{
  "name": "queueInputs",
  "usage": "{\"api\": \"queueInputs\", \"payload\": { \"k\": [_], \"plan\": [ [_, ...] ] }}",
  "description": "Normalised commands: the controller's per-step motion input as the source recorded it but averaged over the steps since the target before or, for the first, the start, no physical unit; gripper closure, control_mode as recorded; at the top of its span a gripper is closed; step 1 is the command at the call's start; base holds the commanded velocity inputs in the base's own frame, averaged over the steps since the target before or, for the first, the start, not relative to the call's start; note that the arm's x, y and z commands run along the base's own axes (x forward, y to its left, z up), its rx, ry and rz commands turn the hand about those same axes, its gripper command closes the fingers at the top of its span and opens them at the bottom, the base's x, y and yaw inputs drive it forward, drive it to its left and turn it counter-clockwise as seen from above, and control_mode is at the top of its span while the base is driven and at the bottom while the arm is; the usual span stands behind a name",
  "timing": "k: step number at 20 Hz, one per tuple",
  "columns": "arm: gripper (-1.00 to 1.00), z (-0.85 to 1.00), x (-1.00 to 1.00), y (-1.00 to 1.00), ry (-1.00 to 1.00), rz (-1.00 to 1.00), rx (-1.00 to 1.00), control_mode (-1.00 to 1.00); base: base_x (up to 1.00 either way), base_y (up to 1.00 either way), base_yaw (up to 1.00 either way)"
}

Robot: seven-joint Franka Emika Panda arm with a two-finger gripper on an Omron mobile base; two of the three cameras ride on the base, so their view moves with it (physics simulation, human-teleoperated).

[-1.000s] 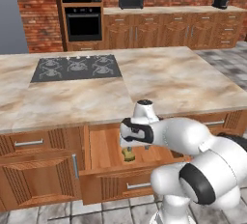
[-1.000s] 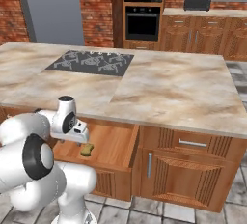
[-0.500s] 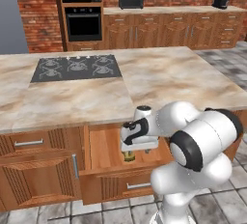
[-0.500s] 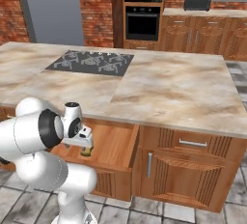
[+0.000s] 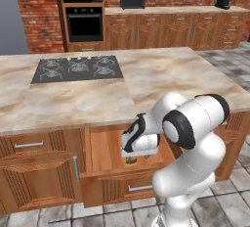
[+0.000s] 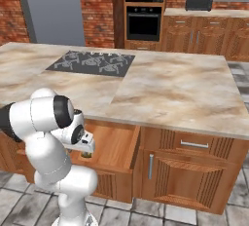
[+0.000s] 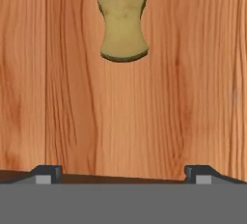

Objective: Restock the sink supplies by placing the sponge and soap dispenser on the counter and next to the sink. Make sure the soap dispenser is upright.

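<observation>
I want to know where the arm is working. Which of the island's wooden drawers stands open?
The wooden drawer under the beige marbled island worktop, right of the black hob: pulled out, holding the yellow-olive sponge. Neighbouring fronts are shut.

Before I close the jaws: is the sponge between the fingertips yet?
No, in the hand view the sponge lies on the drawer floor well ahead of the open gripper.

The left base view looks forward and down from behind the arm, which rises at its 5 o'clock, over an open drawer toward the island worktop and hob at 11 o'clock. The right base view faces the same island from the other side, arm at its 8 o'clock, sharing drawer, hob and wall oven. The hand view looks straight down, close onto the drawer floor, with the sponge at 12 o'clock.
</observation>
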Motion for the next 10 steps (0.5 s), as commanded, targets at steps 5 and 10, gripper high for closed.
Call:
{"api": "queueInputs", "payload": {
  "k": [5, 10],
  "plan": [
    [-1.0, -0.22, 0.26, 0.0, 0.0, 0.0, 0.0, -1.0, 0.0, 0.0, 0.0],
    [-1.0, -0.12, 0.31, 0.0, 0.0, 0.0, 0.0, -1.0, 0.0, 0.0, 0.0]
  ]
}}
